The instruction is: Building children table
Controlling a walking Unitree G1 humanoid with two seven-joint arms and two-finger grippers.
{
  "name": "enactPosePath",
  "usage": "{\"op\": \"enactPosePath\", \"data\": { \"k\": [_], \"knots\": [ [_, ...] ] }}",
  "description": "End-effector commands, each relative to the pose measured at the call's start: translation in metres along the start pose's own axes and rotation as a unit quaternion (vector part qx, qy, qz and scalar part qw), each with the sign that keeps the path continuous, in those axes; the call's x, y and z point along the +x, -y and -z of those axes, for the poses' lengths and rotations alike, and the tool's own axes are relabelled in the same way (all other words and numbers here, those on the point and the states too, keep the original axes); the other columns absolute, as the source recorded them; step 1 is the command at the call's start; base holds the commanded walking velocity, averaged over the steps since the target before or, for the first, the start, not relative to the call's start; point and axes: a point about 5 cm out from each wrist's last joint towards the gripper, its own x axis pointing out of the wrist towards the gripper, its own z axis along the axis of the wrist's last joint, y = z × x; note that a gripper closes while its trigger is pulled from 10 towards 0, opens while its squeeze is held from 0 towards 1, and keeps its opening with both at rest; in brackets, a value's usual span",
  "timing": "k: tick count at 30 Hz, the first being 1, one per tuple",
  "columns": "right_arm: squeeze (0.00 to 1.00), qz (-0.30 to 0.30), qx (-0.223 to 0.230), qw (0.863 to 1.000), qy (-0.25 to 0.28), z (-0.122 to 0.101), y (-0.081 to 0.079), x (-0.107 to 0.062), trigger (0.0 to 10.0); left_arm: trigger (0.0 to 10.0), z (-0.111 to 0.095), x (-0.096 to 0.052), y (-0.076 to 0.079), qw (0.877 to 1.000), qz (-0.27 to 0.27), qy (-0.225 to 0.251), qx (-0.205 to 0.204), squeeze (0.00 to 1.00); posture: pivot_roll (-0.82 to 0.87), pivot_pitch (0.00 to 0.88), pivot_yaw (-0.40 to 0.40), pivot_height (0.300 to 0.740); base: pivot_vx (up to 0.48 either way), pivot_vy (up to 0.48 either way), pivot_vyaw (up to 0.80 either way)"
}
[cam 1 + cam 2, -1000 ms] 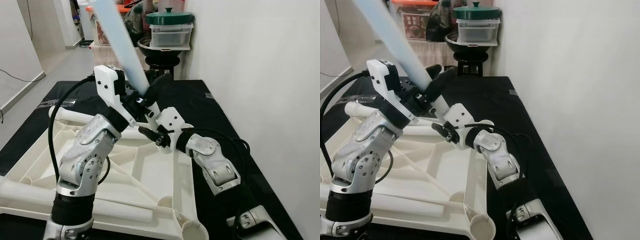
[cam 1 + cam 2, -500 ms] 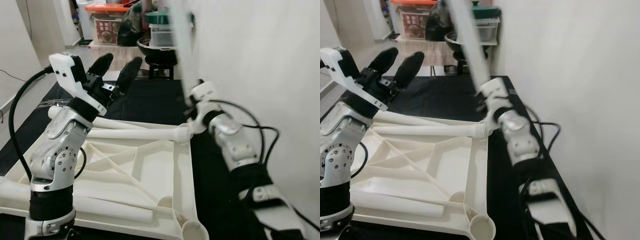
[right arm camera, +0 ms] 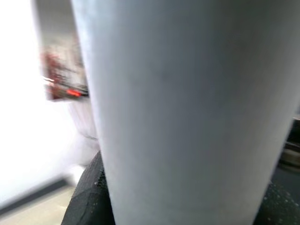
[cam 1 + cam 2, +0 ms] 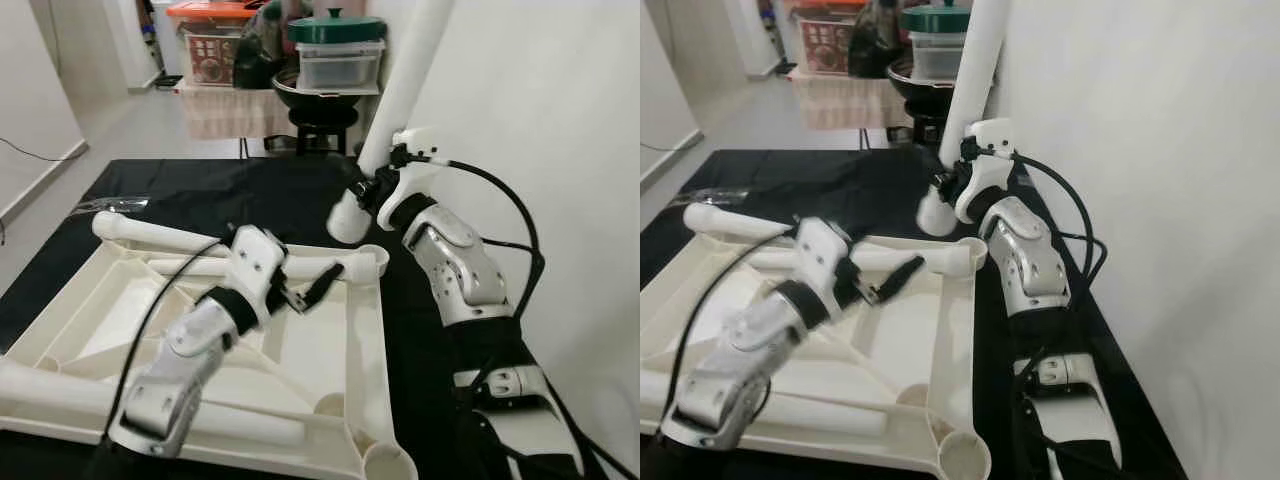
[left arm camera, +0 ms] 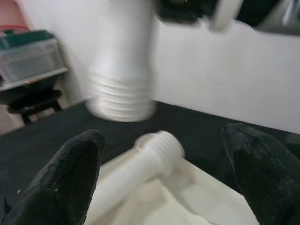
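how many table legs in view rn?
4. One leg upright in the right gripper; two lying side by side along the upturned tabletop's far edge; one across its near edge. More may be hidden behind the left arm.

Upturned white plastic table top (image 4: 365,340): lies flat on the black mat, ribbed underside up, round leg sockets at its corners. One white leg (image 4: 400,95) is held aloft, tilted toward 1 o'clock, threaded end down, just above the socket at the frame's 1 o'clock corner. Further white legs (image 4: 160,235) lie loose across the frame.
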Motion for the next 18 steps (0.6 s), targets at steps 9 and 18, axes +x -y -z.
{"op": "enactPosePath", "data": {
  "k": [9, 18],
  "knots": [
    [0.00, -0.041, -0.013, 0.999, -0.011, 0.004, -0.008, -0.005, 9.6, 10.0, -0.007, 0.003, 0.010, 0.999, 0.002, 0.029, 0.015, 0.00, -0.01, 0.000, -0.022, 0.740, 0.000, 0.000, 0.00],
    [0.00, 0.010, -0.056, 0.997, -0.057, 0.013, 0.011, -0.011, 10.0, 10.0, -0.007, 0.002, 0.009, 0.999, -0.016, 0.030, 0.020, 0.00, -0.01, 0.000, -0.023, 0.740, 0.000, 0.000, 0.00]
  ]
}}
